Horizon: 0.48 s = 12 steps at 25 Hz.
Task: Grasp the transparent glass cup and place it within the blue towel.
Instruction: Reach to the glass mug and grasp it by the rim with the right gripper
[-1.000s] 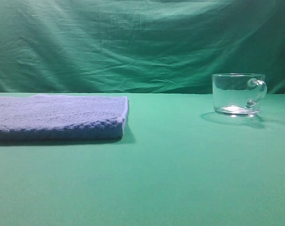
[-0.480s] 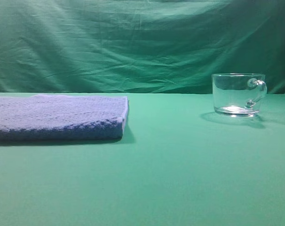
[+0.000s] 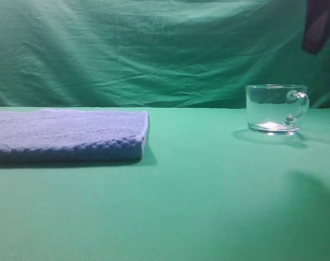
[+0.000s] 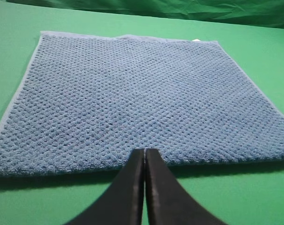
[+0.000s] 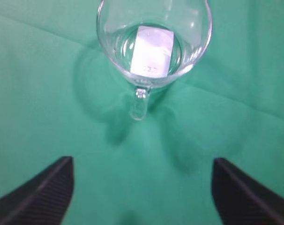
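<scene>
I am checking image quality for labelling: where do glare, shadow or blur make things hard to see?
Exterior high view: soft focus; a shadow lies beside the clear glass cup. Right wrist view: a bright rectangular reflection covers the cup's base, and the open right gripper is blurred. Left wrist view: the folded blue towel is sharp, the shut left gripper dark.

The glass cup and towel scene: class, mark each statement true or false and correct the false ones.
1. The cup stands upright on the green cloth. True.
2. The cup rests on the towel. False: it stands apart from the towel, off to the right in the exterior view.
3. The right gripper is open, with the cup's handle pointing toward it. True.
4. The left gripper is open over the towel. False: its jaws are shut, at the towel's near edge.
5. The cup is full of juice. False: it looks clear and empty.
</scene>
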Available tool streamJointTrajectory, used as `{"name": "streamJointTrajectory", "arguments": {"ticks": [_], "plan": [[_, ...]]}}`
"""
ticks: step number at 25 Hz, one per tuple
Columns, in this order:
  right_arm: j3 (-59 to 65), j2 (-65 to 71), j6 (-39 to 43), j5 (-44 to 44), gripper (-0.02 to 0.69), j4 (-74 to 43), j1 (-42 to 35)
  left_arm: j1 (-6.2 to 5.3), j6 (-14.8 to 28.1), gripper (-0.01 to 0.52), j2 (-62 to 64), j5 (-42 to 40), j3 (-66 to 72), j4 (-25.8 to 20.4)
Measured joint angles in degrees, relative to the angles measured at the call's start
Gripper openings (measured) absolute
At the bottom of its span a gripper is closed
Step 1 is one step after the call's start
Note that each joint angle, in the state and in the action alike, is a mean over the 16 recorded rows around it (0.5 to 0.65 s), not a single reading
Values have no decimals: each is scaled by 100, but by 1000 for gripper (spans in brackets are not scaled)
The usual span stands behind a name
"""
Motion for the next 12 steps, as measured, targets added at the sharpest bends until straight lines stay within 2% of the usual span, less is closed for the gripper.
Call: {"name": "streamJointTrajectory", "arguments": {"ticks": [12], "plan": [[-506, 877, -13, -347, 196, 29, 21, 0, 0, 0, 0, 0, 0, 0]]}}
